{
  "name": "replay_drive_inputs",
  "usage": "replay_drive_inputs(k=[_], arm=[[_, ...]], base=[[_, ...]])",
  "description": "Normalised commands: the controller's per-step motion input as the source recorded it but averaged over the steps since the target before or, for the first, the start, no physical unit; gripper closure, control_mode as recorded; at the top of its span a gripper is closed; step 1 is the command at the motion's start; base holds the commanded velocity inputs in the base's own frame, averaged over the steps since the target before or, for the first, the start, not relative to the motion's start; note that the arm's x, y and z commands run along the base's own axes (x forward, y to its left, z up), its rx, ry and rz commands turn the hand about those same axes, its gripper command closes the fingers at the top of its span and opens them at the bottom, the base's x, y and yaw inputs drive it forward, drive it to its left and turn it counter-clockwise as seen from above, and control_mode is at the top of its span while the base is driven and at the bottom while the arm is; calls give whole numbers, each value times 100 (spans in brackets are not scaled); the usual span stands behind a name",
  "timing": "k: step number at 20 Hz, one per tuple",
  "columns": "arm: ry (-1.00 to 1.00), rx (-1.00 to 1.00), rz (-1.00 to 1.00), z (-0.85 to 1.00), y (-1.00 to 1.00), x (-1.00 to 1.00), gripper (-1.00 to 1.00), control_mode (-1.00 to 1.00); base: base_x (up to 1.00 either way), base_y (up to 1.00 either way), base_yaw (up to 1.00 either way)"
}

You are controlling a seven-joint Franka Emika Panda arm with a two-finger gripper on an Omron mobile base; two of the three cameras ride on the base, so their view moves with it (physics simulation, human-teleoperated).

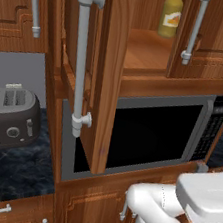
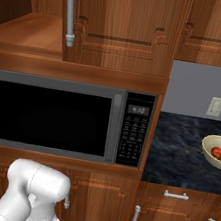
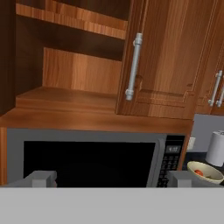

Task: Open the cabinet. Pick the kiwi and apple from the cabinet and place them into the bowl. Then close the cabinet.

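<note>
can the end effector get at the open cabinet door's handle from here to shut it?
Probably yes. The left door stands swung out over the microwave, its bar handle exposed with nothing in front of it. The end effector is open and holds nothing.

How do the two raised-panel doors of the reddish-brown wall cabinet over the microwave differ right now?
The left cabinet door is swung wide open, edge-on to the left base view, baring the shelf; the right cabinet door is shut flat. The left door hangs partly across the microwave front; the right door sits above it. Both share reddish-brown wood and long silver bar handles.
</note>
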Motion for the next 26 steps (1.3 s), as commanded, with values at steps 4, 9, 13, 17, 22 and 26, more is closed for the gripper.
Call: replay_drive_inputs(k=[4, 9, 13, 17, 22, 26], arm=[[0, 0, -7, 0, 32, -10, -100, -100], [0, 0, -8, 0, 28, -9, -100, -100], [0, 0, -7, 0, 37, -2, -100, -100], [-2, -2, -7, 0, 44, 0, -100, -100], [-5, -4, -8, 0, 50, 0, -100, -100], [-3, -5, -8, -9, 51, 1, -100, -100]], base=[[0, 0, 0], [0, 0, 0], [0, 0, 0], [0, 0, 0], [0, 0, 0], [0, 0, 0]])
